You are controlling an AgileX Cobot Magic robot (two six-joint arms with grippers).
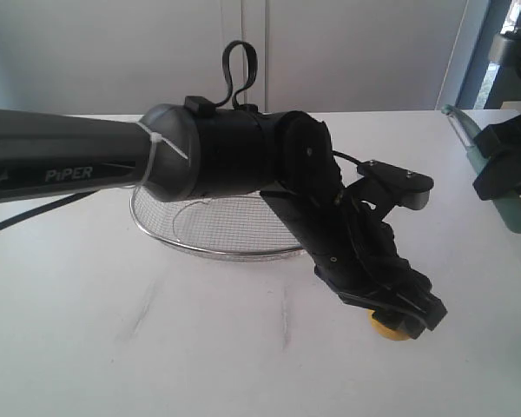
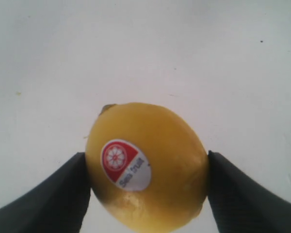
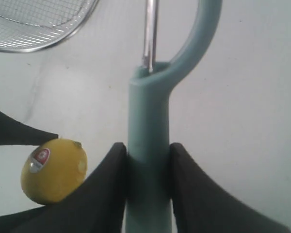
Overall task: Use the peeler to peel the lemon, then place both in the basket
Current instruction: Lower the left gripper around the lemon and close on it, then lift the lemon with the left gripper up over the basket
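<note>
Two pincers grip: left pincer (image 1: 398, 318) squeezes the small round yellow stickered lemon (image 2: 153, 160); right pincer (image 3: 148, 149) clamps the slim teal-handled peeler (image 3: 148, 111).

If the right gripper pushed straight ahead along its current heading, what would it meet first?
Probably the bare table: the right gripper holds the peeler, whose head leads over open white surface. The basket and the lemon sit off that line. Depth is unclear.
</note>
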